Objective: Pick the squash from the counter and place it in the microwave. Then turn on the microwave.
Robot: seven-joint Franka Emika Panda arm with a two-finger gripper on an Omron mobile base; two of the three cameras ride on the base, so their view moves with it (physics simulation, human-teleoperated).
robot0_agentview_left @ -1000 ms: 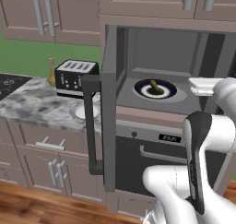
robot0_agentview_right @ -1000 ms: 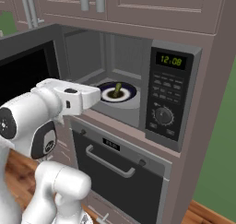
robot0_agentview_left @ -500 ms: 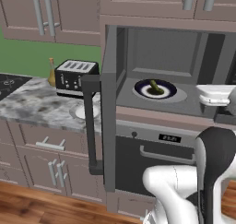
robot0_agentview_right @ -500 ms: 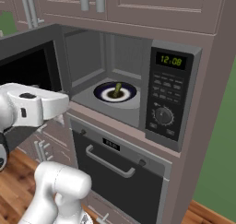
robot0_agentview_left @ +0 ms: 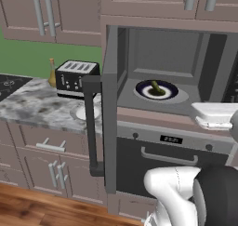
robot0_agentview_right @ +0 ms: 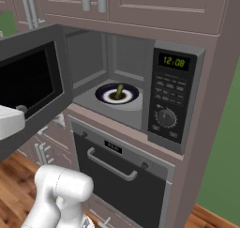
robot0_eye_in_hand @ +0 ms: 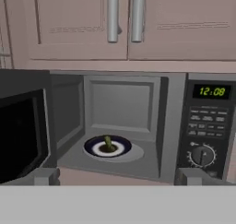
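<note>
Gripper (robot0_eye_in_hand: 113, 177): fingers spread wide, nothing held, outside open microwave (robot0_eye_in_hand: 212, 126). Squash (robot0_eye_in_hand: 108, 144): straight ahead of gripper, inside microwave cavity, on dark-rimmed plate (robot0_eye_in_hand: 94, 147), apparently leaning. Door (robot0_eye_in_hand: 23, 135): swung open, left of gripper.

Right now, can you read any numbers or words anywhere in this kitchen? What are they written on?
"12:08" in green digits, on the display at the top of the microwave side panel.
Buttons under the display: markings too small to read.
Small display on the oven below: light characters, too blurred to read.
Toaster and bottle on the counter: no readable label.
</note>
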